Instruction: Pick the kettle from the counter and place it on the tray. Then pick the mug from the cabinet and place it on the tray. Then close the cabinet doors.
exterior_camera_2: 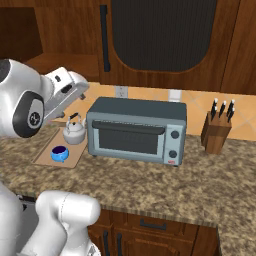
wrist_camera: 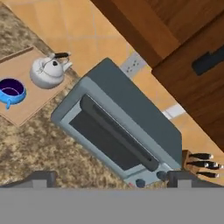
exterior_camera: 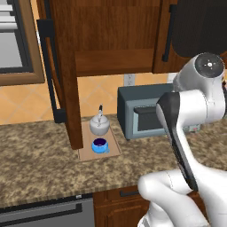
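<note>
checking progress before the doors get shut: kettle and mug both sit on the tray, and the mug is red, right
Not quite. The kettle and the mug do both sit on the tray, but the mug is bright blue, not red. The left base view shows it plainly, in front of the kettle.

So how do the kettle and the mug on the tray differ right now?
The kettle is silvery-white and rounded, with a lid and a dark arched handle; the mug is bright blue, open-topped, with a dark inside. The kettle is bigger and taller than the squat mug. The kettle sits at the wall end of the tray, the mug at the near end. Both stand upright on the tray, apart from each other.
</note>
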